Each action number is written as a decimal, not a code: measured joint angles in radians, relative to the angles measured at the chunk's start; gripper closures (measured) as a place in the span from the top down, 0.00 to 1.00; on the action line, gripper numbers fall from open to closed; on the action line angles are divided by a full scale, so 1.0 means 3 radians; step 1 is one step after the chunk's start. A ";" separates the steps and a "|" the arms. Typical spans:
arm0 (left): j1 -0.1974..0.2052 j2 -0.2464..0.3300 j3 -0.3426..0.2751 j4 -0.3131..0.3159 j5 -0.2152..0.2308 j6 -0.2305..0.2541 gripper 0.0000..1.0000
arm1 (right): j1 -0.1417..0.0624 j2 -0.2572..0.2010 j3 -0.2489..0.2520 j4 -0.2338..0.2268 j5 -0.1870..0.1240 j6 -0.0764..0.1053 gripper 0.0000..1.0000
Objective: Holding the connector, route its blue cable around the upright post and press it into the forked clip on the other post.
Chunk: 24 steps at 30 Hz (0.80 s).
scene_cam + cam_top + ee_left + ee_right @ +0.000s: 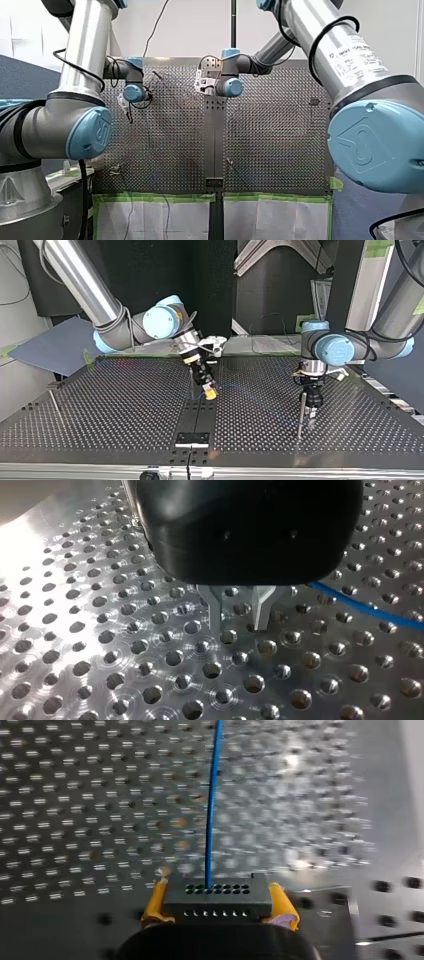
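Two grippers are in play, and only your right gripper (210, 391) carries anything. Its yellow pads (154, 902) are clamped on the sides of the black connector (218, 896), low over the middle strip of the desk (125, 405).

Agreed. Your left gripper (239, 626) holds nothing. Its metal fingers stand a little apart, tips just above the perforated plate. The blue cable (360, 605) lies on the desk beside them, not between them.

From the connector, the cable leaves straight ahead of your right gripper. In the top view it shows only as a faint line heading toward the upright post (301, 412), which stands just beside your left gripper.

So I judge you are at the start of the routing. The connector is secured, but I can see no wrap around the post and nothing pressed into a clip.

Your next move calls for swinging the connector round that post. Keep the cable low and lightly taut, so it bears on the post rather than riding over its top.

Then you carry it to the thin post (56, 405) at the top view's left. Whether that one bears the fork I cannot tell, because its top is too small. Check before you press.
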 joint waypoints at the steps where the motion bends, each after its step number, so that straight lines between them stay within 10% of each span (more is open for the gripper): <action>1: -0.0002 -0.0001 0.0000 0.0000 -0.0008 -0.0002 0.33 | 0.0006 0.0021 0.0000 0.0023 0.0008 -0.0014 0.00; 11: 0.0004 -0.0003 -0.0003 -0.0016 -0.0113 -0.0065 0.98 | 0.0075 0.0223 0.0070 0.0132 0.0139 -0.0144 0.00; 24: -0.0018 -0.0002 -0.0089 -0.0020 -0.0156 -0.0102 1.00 | 0.0093 0.0271 0.0403 -0.0089 0.0176 -0.0141 0.00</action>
